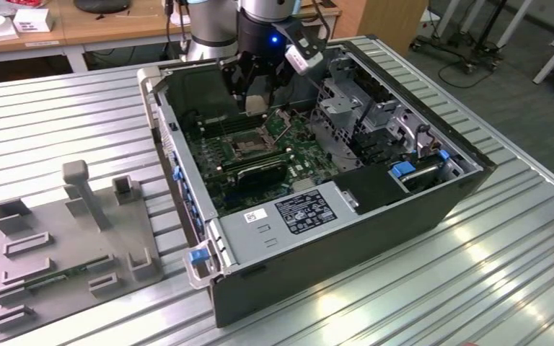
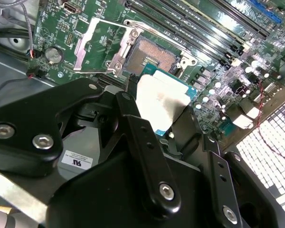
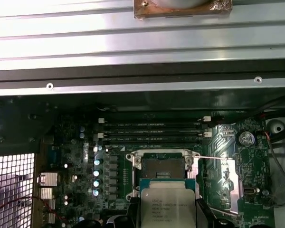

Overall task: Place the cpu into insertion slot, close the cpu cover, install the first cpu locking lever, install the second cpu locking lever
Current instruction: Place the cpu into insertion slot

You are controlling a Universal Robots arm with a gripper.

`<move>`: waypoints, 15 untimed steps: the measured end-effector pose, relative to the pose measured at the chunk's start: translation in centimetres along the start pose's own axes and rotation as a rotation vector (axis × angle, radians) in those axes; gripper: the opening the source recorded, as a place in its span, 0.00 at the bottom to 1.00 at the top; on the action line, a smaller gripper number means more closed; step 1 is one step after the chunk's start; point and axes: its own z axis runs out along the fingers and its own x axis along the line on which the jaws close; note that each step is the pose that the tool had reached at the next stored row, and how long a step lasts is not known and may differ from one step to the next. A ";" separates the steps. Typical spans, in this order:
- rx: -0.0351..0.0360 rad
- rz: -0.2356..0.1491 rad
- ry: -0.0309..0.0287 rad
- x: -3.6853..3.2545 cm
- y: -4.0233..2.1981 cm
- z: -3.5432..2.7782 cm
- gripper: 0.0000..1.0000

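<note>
Your end effector (image 1: 257,99) is down inside the open computer case (image 1: 354,238), which sits on the slatted metal desk (image 1: 66,122). It is clenched on the cpu (image 2: 164,97). In the second wrist view, a black finger (image 2: 133,111) presses against one edge of the cpu and its partner against the opposite edge.

The cpu hangs just beside the socket (image 2: 152,54), short of it and not yet over it. In the first wrist view, the cpu (image 3: 167,206) lies close to the socket's near rim, with the dark centre of the socket (image 3: 162,167) only partly exposed. The socket itself sits around the middle of the green motherboard (image 1: 296,155), alongside the long memory slots.

The cover (image 2: 119,57) is flipped open and stands tilted up from the board beside the socket. A thin lever rod (image 3: 211,157) seems to stand free toward that side (hard to be sure, it is very fine).

As for progress, I judge 0 of the 4 steps finished. The cpu is not seated, the cover is still open, and neither of the 2 levers looks latched.
</note>
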 end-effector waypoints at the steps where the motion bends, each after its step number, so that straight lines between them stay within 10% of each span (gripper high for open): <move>1: -0.0001 0.000 -0.0003 0.02 -0.01 0.11 0.54; 15: -0.0002 0.000 -0.0028 0.29 -0.12 1.23 0.54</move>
